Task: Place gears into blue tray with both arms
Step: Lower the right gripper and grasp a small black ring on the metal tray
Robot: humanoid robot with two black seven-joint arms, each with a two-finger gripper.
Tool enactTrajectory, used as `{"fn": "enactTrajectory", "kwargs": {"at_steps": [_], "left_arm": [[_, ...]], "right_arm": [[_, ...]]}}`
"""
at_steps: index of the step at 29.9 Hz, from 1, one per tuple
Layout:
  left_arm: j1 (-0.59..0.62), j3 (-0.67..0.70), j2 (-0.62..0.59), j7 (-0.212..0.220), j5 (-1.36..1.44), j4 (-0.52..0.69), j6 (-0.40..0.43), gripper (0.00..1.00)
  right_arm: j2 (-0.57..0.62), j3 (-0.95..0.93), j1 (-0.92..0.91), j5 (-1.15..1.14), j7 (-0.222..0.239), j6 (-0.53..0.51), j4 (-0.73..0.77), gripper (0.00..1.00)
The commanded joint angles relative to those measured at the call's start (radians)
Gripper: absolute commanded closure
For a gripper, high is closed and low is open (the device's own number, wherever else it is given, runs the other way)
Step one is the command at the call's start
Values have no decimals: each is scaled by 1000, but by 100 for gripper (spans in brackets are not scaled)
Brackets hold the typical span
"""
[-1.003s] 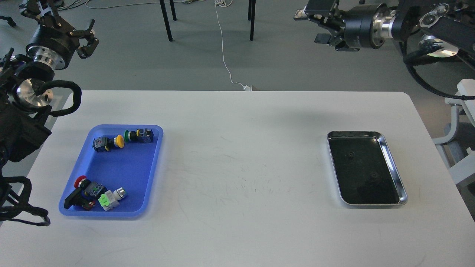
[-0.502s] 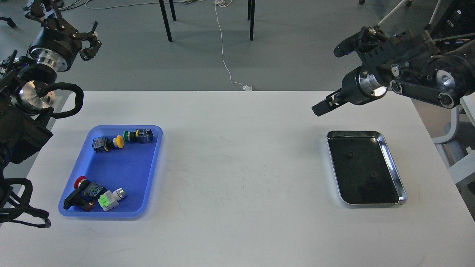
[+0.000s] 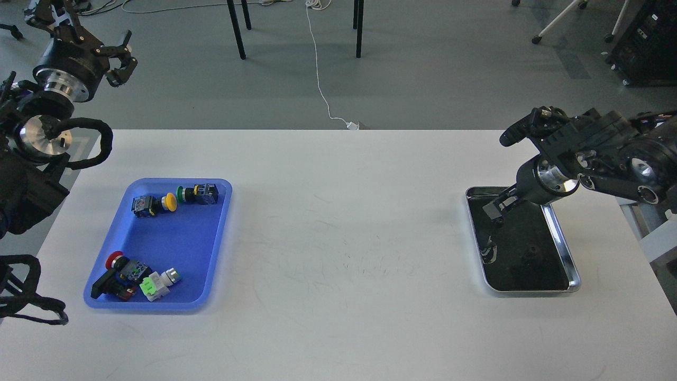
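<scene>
My right gripper [image 3: 496, 210] dips into the steel tray [image 3: 561, 239] at 3 o'clock, jaws unreadable against its dark inside, gears indistinct; left gripper's [image 3: 122, 55] jaws spread, empty.

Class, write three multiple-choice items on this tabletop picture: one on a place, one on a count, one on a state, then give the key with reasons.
1. Where does the rectangular blue plastic tray lie on the white table?
A. robot's left
B. centre
C. robot's right

2. How many coloured-capped push-button switches are in it?
A. two
B. four
C. six

3. Where is the right gripper?
A. far above the floor
B. low over the shiny steel tray
C. inside the blue tray

Key: 1 A, the tray sits on the left arm's side. 2 B, yellow, green, red and silver caps show. 3 B, its tip hangs over the steel tray's far end.
</scene>
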State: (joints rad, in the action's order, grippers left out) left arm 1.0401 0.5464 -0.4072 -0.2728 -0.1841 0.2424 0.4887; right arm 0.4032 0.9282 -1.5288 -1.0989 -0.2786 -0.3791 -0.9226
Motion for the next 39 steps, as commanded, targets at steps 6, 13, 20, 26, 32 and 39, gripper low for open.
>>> {"fn": "enactTrajectory", "kwargs": {"at_steps": [6,13,20,26,32,39], "left_arm": [[0,1,8,0,0,0,0,2],[0,0,7,0,0,0,0,2],[0,0,4,0,0,0,0,2],[0,0,4,0,0,0,0,2],[1,1,4,0,0,0,0,2],[0,0,-1,0,0,0,0,2]], "right_arm": [[-7,-12,59,-1,9,60,18,40],[-20,-16,91,-1,12,63,56,42],[-24,-31,127,1,42,72,79,43],[-24,-66,153,2,42,72,80,44],[-24,-71,165,1,45,72,99,48],[-26,-72,185,1,59,72,119,53]]}}
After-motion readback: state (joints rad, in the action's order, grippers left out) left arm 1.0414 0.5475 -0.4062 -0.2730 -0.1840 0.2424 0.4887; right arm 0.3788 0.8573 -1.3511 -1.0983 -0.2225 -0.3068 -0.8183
